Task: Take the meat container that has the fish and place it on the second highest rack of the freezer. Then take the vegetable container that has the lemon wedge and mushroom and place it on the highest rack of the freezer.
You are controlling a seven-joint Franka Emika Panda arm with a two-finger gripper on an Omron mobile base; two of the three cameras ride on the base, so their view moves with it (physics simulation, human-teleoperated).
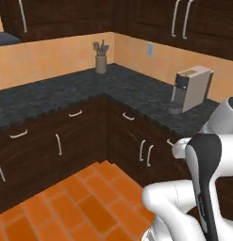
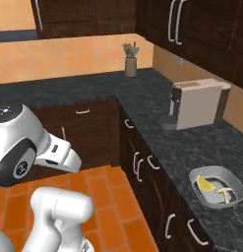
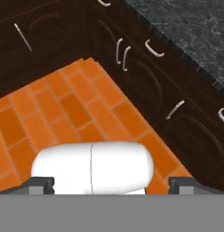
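Here the gripper (image 3: 111, 185) was wide open and held nothing.

Its 2 dark fingertips (image 3: 40, 185) stood far apart, pointing down at the orange floor (image 3: 63, 113) beside the dark cabinets (image 3: 145, 68). The vegetable container (image 2: 216, 187), a grey dish with the lemon wedge (image 2: 205, 183) and mushroom (image 2: 225, 193), sat on the dark counter (image 2: 182, 147), in front of the coffee machine (image 2: 197, 104). I could not see the fish container or the freezer. I think step 1 had not begun; next the robot likely needed to find the fish container, then reach for it.
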